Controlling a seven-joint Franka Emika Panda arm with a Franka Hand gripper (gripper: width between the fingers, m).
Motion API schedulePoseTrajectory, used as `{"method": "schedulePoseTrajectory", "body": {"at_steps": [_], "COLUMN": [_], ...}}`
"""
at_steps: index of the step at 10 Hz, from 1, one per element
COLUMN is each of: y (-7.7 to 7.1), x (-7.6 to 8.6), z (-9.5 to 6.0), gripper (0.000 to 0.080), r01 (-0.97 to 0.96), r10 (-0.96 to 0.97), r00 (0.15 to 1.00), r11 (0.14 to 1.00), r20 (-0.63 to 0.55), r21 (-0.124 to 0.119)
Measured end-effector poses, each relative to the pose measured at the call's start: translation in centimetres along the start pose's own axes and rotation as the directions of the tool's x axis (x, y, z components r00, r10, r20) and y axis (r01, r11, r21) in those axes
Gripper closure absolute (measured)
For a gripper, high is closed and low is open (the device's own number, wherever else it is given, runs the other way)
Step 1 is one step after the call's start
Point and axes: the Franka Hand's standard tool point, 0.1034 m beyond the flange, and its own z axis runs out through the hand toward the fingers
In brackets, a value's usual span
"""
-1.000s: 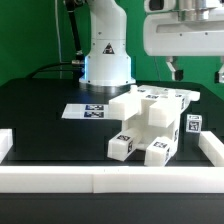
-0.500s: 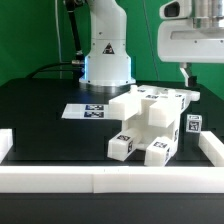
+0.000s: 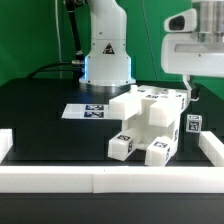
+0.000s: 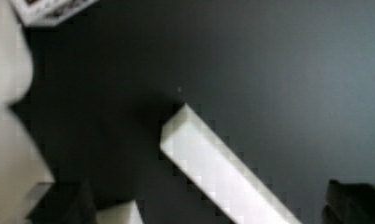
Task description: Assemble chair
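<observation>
The chair (image 3: 150, 122) is a cluster of chunky white tagged blocks right of centre on the black table, with two short tagged legs (image 3: 121, 145) pointing forward. A small tagged post (image 3: 193, 125) stands at its right. My gripper (image 3: 207, 90) hangs above the chair's right end, open and holding nothing. One dark finger (image 3: 186, 88) shows at the right end of the top block; the other is cut off by the frame edge. In the blurred wrist view the gripper (image 4: 209, 208) is wide open, with fingers (image 4: 59, 204) at both lower corners and a white tagged piece (image 4: 51, 8) at one corner.
The arm's base (image 3: 105, 55) stands at the back centre. The marker board (image 3: 84, 110) lies flat left of the chair. A low white border rail (image 3: 100, 180) runs along the front and both sides. A long white bar (image 4: 228, 165) crosses the wrist view diagonally.
The gripper has moved toward the exterior view's right and lowered, so its finger now reaches the chair's top block. It has stayed open. The chair parts have not moved.
</observation>
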Motion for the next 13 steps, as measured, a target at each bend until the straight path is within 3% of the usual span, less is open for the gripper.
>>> {"method": "schedulePoseTrajectory", "body": {"at_steps": [1, 2, 6, 9, 11, 13], "y": [-0.3, -0.5, -0.4, -0.7, 0.4, 1.9], "x": [-1.3, -1.3, -1.2, -2.6, -2.9, -1.9], "z": [1.5, 2.6, 2.6, 2.6, 2.0, 2.1], "gripper": [0.015, 0.015, 0.015, 0.015, 0.015, 0.015], "r01": [-0.001, 0.023, 0.02, 0.024, 0.032, 0.063], "r10": [0.001, -0.023, -0.019, -0.024, -0.032, -0.062], "r00": [1.0, 1.0, 1.0, 1.0, 0.999, 0.998], "r11": [0.999, 0.999, 0.999, 0.998, 0.998, 0.997], "r20": [0.002, 0.004, 0.004, 0.009, 0.011, 0.012], "r21": [-0.041, -0.048, -0.049, -0.05, -0.047, -0.054]}}
